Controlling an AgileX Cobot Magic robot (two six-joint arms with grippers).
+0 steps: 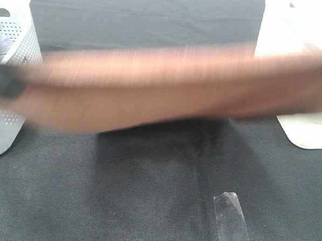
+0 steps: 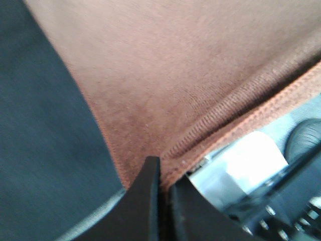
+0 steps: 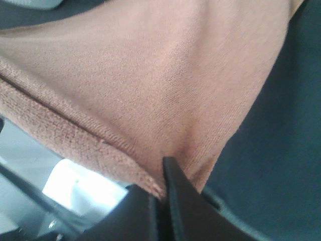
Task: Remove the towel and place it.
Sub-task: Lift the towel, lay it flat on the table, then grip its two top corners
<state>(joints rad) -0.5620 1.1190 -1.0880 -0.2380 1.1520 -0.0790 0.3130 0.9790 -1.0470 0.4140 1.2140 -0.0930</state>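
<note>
We see one white basket (image 1: 10,53) at the counter's (image 1: 146,195) left with something grey inside, one white container (image 1: 306,131) at right with contents hidden, and one towel (image 1: 168,88) stretched blurred above the counter, its ends clamped by the left end effector (image 2: 161,183) and right end effector (image 3: 160,188).

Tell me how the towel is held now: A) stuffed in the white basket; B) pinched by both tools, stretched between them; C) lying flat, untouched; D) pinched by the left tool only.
B: the left tool and the right tool each clamp an edge of the towel, which spans the high view.
</note>
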